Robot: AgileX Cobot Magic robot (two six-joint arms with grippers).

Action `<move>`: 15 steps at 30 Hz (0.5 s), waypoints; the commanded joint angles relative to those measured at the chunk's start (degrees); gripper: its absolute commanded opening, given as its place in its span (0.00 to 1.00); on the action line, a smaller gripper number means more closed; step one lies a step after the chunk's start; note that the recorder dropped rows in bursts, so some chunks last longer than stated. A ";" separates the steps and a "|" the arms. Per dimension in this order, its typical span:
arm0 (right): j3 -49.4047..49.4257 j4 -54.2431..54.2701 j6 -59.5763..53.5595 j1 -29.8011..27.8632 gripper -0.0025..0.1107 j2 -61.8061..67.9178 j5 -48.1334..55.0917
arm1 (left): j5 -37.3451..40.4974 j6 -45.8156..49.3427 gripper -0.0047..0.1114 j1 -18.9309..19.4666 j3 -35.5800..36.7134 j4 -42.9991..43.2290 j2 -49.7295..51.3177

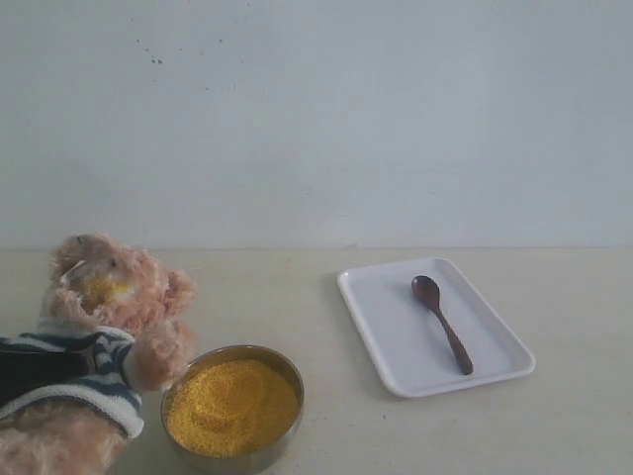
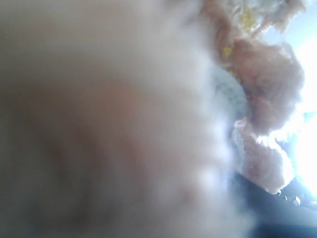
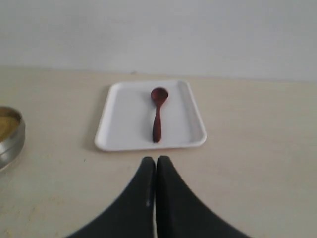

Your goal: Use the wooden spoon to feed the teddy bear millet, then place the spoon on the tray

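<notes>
The teddy bear [image 1: 119, 307] leans at the far left, with yellow grains stuck on its muzzle. A black finger of my left gripper [image 1: 40, 371] presses across its striped shirt. Blurred fur of the teddy bear [image 2: 267, 84] fills the left wrist view and hides the jaws. The metal bowl of millet [image 1: 232, 404] stands right beside the bear. The wooden spoon [image 1: 441, 323] lies flat on the white tray [image 1: 396, 346], bowl end toward the wall. In the right wrist view my right gripper [image 3: 156, 159] is shut and empty, just short of the tray [image 3: 124, 124] and the spoon [image 3: 158, 115].
A plain white wall rises behind the beige table [image 1: 574, 297]. The bowl's rim [image 3: 12, 141] shows at the edge of the right wrist view, with a few stray grains on the table near it.
</notes>
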 commanded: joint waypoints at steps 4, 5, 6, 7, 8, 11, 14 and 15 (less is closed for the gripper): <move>0.08 0.67 0.75 -0.13 0.02 0.36 5.05 | 1.93 2.40 0.07 0.15 0.06 -1.82 -0.32; 0.08 0.67 0.75 -0.13 0.02 0.36 5.05 | 1.93 2.82 0.07 0.15 0.06 -2.05 -0.32; 0.08 0.67 0.75 -0.13 0.02 0.36 5.05 | 1.93 3.32 0.07 0.15 0.06 -2.06 -0.32; 0.08 0.67 0.75 -0.13 0.02 0.36 5.05 | 1.93 3.86 0.07 0.15 0.06 -2.27 -0.32; 0.08 0.67 0.75 -0.13 0.02 0.36 5.05 | 1.93 4.32 0.07 0.15 0.06 -2.27 -0.32; 0.08 0.67 0.75 -0.13 0.02 0.36 5.05 | 2.28 4.43 0.07 0.15 0.06 -2.04 -0.32; 0.08 0.67 0.75 -0.13 0.02 0.36 5.05 | 2.52 4.43 0.07 0.15 0.06 -1.77 -0.32; 0.08 0.66 0.75 -0.13 0.02 -0.98 5.54 | 2.52 4.43 0.07 0.15 0.06 -1.58 -0.32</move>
